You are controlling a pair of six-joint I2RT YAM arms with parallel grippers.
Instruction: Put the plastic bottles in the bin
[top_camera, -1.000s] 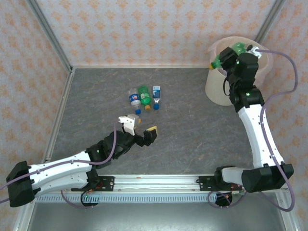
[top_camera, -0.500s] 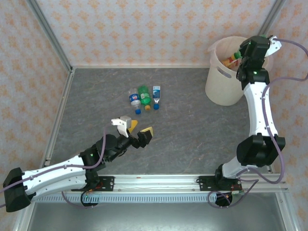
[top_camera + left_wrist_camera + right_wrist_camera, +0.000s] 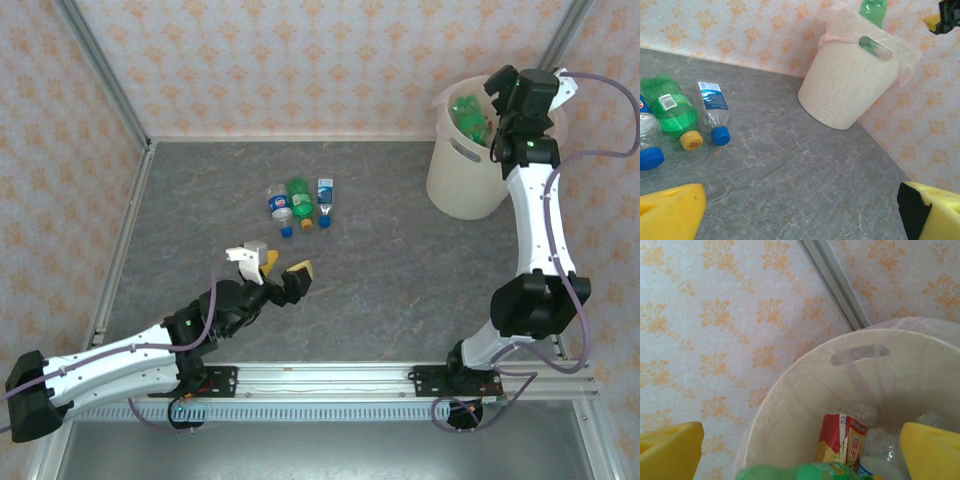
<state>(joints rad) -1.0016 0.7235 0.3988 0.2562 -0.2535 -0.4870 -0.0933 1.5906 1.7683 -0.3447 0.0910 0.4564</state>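
Note:
Three plastic bottles lie together mid-table: a clear one with a blue cap (image 3: pixel 281 206) (image 3: pixel 647 137), a green one with an orange cap (image 3: pixel 300 196) (image 3: pixel 671 113) and a clear one with a blue label (image 3: pixel 325 194) (image 3: pixel 713 111). The bin (image 3: pixel 462 165) (image 3: pixel 852 85) (image 3: pixel 790 405) stands at the far right. Over its rim my right gripper (image 3: pixel 498 112) (image 3: pixel 800 455) is open. A green bottle (image 3: pixel 468 114) (image 3: pixel 805 473) (image 3: pixel 873 9) lies loose below its spread fingers, on top of the bin's contents. My left gripper (image 3: pixel 284 270) (image 3: pixel 800 215) hovers open over bare table, short of the three bottles.
Inside the bin are a red and yellow carton (image 3: pixel 841 439) and crushed clear bottles (image 3: pixel 882 442). Patterned walls close the table at the back and sides, with a metal post (image 3: pixel 832 282) right behind the bin. Grey tabletop (image 3: pixel 400 260) lies between the bottles and the bin.
My right gripper swung over the bin and opened, letting go of the green bottle, which now rests in the bin. The left arm shifted slightly towards the near left, still open.

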